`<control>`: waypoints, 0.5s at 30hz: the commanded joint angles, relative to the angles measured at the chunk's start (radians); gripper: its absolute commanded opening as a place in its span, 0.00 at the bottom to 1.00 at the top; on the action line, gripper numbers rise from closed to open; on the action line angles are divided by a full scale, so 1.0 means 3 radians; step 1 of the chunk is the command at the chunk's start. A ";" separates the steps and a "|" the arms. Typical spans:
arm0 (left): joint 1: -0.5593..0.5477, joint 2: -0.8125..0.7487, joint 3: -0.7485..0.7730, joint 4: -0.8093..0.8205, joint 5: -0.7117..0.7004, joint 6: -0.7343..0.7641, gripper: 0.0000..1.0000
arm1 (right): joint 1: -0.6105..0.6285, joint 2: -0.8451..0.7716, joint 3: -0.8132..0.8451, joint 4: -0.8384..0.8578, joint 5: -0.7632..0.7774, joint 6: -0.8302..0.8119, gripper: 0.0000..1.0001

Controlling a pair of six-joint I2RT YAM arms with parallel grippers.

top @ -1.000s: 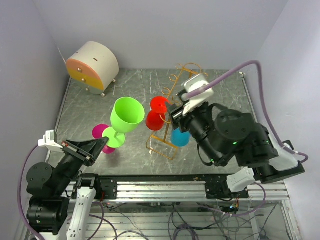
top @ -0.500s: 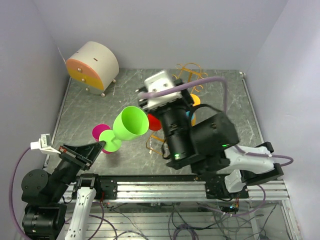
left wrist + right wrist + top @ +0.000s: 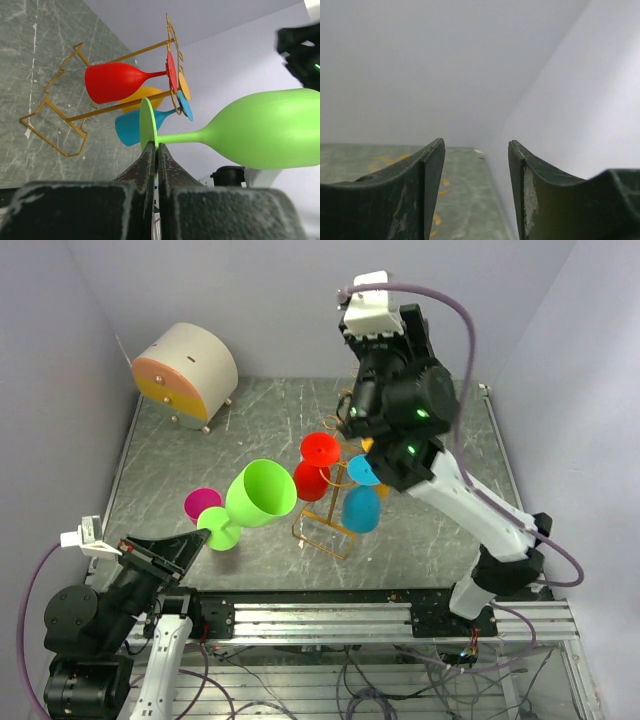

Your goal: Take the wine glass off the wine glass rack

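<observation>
My left gripper [image 3: 154, 146] is shut on the round foot of a lime-green wine glass [image 3: 265, 127]. The glass is held roughly upright in the air, near and left of the wine glass rack [image 3: 320, 543], and is off it. In the top view the left gripper [image 3: 203, 533] is at the front left with the green glass [image 3: 262, 492] held toward the rack. A red glass [image 3: 112, 82], a blue glass [image 3: 129, 129] and a yellow one [image 3: 145, 95] still hang on the golden wire rack. My right gripper [image 3: 476, 145] is open and empty, raised high, facing the back right corner.
A magenta glass [image 3: 203, 503] stands on the table just behind the green glass's foot. A round cream and orange drawer box [image 3: 185, 365] sits at the back left. The right arm [image 3: 420, 430] reaches up over the rack. Walls close in left, back and right.
The right arm has swung up from the rack to high at the back, its jaws spreading wider. The left gripper has drawn the green glass slightly down and toward the front.
</observation>
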 commanded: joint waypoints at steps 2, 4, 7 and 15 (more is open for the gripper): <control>0.0026 -0.0110 0.0005 -0.0013 -0.0038 -0.0027 0.07 | -0.0946 0.0342 -0.0450 0.1079 -0.0155 -0.0810 0.59; 0.0026 -0.0110 0.0033 -0.0028 -0.0033 -0.0037 0.07 | -0.1215 0.0503 -0.0250 0.0730 -0.0116 -0.0409 0.61; 0.0026 -0.0103 0.0078 -0.0055 -0.0027 -0.0040 0.07 | -0.1428 0.0722 0.0242 -0.0240 -0.0093 0.0543 0.63; 0.0026 -0.0212 -0.0063 -0.0040 -0.0007 -0.0117 0.07 | -0.1206 0.0641 0.0852 -0.2728 -0.1704 0.2516 0.68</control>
